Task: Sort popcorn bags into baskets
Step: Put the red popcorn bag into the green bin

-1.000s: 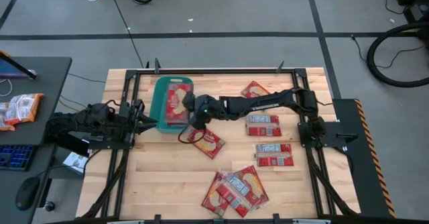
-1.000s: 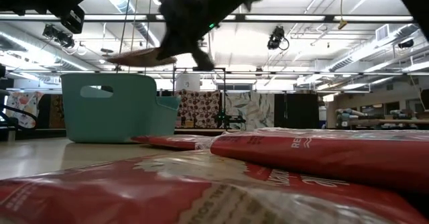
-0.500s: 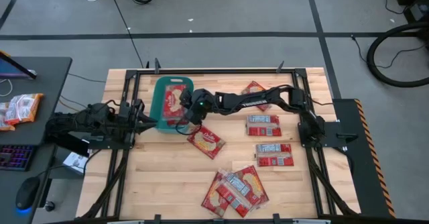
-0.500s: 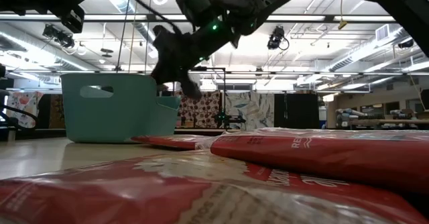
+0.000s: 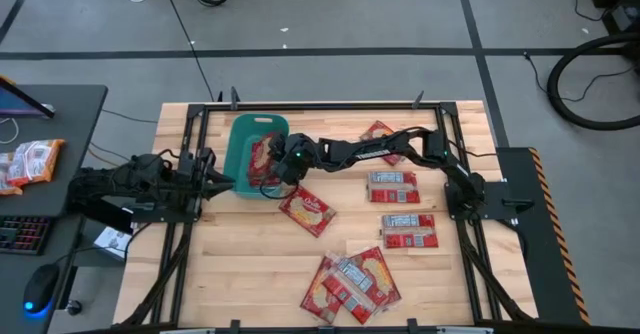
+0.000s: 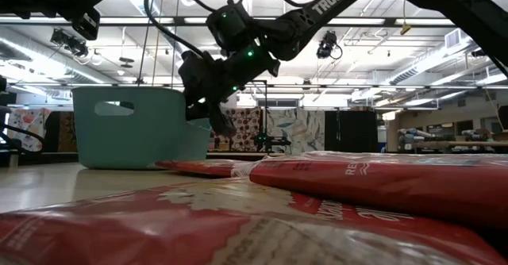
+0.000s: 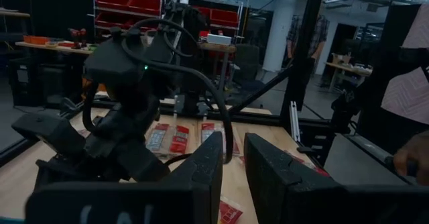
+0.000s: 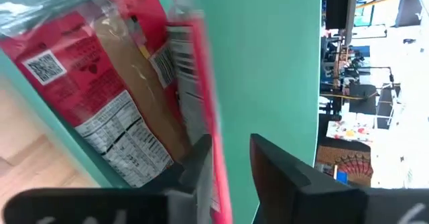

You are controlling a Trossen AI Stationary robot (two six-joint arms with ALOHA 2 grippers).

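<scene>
**Right gripper at the teal bin**

The teal bin [image 5: 244, 156] is holding red popcorn bags [image 5: 262, 159]. The right gripper [image 5: 278, 171] is reaching over its rim, fingers parted around the edge of one bag [image 8: 204, 96]. The left gripper [image 5: 218, 174] is waiting beside the bin, fingers nearly closed and empty. More bags [image 5: 349, 280] are lying on the table [image 5: 240, 264]

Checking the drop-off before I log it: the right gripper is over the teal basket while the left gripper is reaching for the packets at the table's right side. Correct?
Not quite. The right gripper is indeed over the teal basket, but the left gripper is not reaching for the packets: the high view shows it waiting by the basket's left edge.
</scene>
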